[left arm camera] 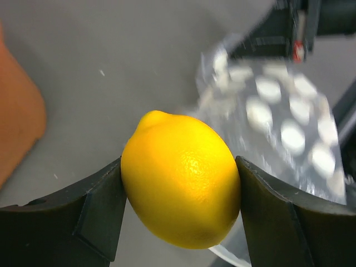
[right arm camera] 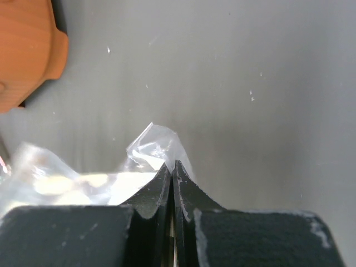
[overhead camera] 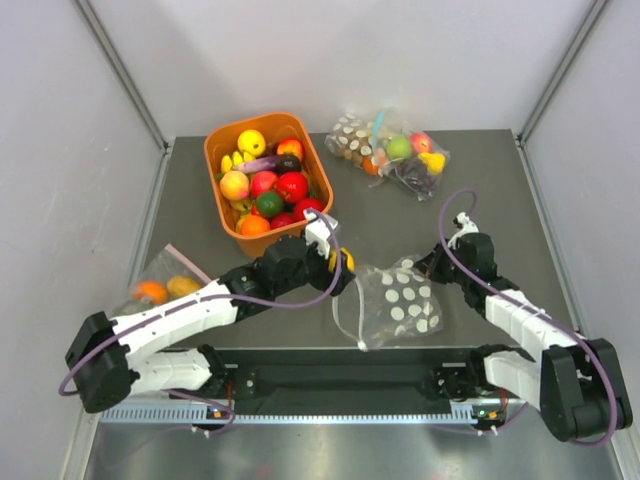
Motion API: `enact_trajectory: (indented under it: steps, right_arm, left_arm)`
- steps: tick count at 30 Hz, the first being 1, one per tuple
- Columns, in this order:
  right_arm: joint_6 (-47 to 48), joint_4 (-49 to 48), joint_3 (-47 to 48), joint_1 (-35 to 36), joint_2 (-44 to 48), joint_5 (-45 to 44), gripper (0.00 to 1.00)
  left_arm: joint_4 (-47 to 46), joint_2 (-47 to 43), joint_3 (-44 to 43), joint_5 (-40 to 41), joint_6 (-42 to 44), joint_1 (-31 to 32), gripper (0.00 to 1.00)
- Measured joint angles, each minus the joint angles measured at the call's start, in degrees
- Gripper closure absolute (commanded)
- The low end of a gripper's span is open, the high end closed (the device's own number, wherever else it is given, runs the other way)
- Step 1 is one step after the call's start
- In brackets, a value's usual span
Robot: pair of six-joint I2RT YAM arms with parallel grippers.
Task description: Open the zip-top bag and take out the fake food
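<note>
Grey table (overhead camera: 490, 210); left claw (overhead camera: 336, 264) clamps lemon (left arm camera: 181, 178), right claw (right arm camera: 172, 168) pinches blurred zip-top bag (overhead camera: 405, 300).

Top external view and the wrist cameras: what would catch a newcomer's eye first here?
The glossy yellow plastic lemon fills the left wrist view, clamped in the left gripper. Overhead, the orange plastic basket heaped with bright toy fruit stands out toward the back left. The clear polka-dot zip-top bag lies near centre, a corner pinched by the right gripper.
</note>
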State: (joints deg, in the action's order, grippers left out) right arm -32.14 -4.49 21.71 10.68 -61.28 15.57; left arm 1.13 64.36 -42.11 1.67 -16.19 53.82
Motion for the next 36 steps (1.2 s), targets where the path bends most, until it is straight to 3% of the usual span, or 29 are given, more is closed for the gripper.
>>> enact_trajectory:
  steps: [14, 26, 36]
  right_arm:
    - [0.0, 2.0, -4.0, 0.0, 6.5, 0.9, 1.0]
    - [0.0, 3.9, -4.5, -0.1, 9.8, 2.5, 1.0]
    - [0.2, 10.5, -4.5, -0.1, 18.6, 2.7, 1.0]
  left_arm:
    - [-0.2, 12.5, -24.0, 2.0, 6.1, -10.5, 0.53]
    - [2.4, 33.0, -48.7, 7.2, 6.9, -33.1, 0.5]
    - [2.9, 50.4, -59.7, 10.7, 6.7, -37.5, 0.47]
